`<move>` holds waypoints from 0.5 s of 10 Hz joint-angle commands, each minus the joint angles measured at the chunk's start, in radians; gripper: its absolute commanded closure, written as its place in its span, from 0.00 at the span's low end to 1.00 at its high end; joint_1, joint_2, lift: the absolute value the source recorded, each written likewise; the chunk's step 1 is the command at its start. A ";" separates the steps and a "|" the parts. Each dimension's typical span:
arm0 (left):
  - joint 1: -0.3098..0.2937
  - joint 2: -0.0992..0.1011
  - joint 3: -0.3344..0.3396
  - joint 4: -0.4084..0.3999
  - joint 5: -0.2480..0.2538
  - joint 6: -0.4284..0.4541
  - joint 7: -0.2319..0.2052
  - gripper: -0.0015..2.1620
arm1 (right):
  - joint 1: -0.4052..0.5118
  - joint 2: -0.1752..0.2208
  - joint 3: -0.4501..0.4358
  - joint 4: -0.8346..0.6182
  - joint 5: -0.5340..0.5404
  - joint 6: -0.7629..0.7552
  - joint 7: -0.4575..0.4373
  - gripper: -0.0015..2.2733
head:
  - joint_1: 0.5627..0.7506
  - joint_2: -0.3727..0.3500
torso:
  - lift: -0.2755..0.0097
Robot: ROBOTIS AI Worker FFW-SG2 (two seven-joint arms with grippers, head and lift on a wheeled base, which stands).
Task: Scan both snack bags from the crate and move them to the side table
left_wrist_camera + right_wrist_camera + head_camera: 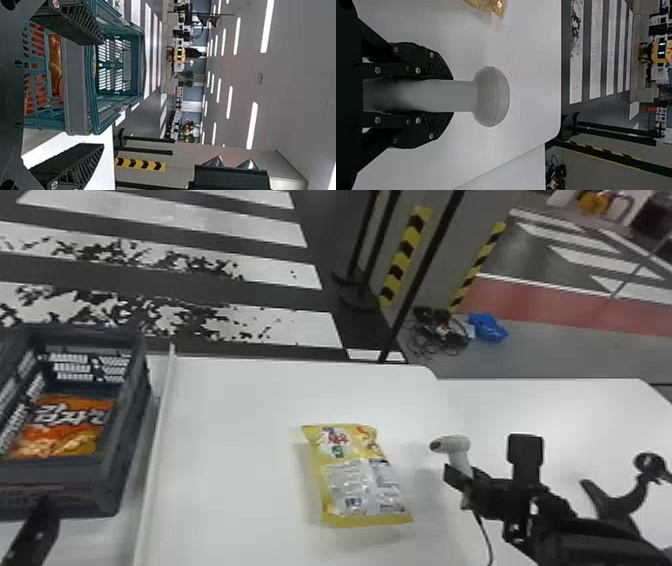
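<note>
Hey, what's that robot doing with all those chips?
It looks busy with a scanning job. Its right gripper is closed around the handle of a white scanner. A yellow bag lies on the white table, to the left of the scanner. An orange bag is in the crate, farther left. The left gripper is open at the crate's near side, holding nothing. I can't tell whether the yellow bag has been scanned yet.
</note>
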 commanded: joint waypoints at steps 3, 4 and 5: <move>-0.001 -0.001 -0.001 0.000 0.000 0.000 0.000 0.04 | 0.140 0.082 -0.011 -0.252 0.006 0.116 -0.054 0.99 | 0.70 0.04 | 0.62; -0.001 -0.003 -0.001 0.002 -0.002 0.000 0.000 0.04 | 0.181 0.102 -0.013 -0.332 0.006 0.156 -0.062 0.99 | 0.70 0.05 | 0.62; -0.004 -0.005 -0.002 0.003 -0.002 0.000 0.000 0.04 | 0.218 0.117 -0.013 -0.399 0.008 0.184 -0.074 0.99 | 0.70 0.06 | 0.62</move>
